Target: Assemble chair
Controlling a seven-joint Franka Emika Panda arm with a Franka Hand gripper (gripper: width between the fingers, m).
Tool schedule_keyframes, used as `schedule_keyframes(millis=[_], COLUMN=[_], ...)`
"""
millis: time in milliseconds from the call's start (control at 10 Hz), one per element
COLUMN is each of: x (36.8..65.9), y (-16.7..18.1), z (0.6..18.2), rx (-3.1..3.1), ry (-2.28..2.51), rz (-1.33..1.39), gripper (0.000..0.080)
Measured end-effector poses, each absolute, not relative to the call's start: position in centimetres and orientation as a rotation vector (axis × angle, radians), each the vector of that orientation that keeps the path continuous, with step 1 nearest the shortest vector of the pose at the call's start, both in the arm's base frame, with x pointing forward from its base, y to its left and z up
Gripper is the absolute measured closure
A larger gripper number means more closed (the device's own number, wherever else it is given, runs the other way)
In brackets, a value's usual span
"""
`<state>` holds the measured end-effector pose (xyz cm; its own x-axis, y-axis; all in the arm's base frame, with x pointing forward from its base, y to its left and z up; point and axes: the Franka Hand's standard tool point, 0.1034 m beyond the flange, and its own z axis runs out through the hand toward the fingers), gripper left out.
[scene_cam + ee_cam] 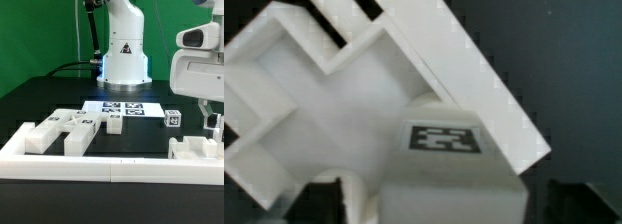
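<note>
Tool (211, 129) low over white chair piece (195, 152), its spread impossible to tell, other chair pieces (60, 132) well apart

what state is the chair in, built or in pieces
In pieces. Loose blocks lie at the exterior view's left, and another piece sits well apart at its right; no chair shape stands.

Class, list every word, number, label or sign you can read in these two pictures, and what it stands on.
No words or numbers are readable in either view.
Black triangle sign on the robot base: symbol inside too small to read.
Square tags on the marker board: black-and-white patterns, no text.
Square tags on the chair pieces: patterns only; one tag shows blurred in the wrist view.
</note>
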<state>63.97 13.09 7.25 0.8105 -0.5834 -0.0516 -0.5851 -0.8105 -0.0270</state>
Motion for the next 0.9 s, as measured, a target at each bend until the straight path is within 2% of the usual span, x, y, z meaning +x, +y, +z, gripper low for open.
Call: schedule_keyframes(millis=[200, 900], x=[63.93, 64.29], y=[13.52, 12.90], z=[7.19, 7.49], rx=[-3.056, -3.071], ry=[0.532, -0.581], rz=[0.039, -0.004], gripper=[0.0154, 0.0151])
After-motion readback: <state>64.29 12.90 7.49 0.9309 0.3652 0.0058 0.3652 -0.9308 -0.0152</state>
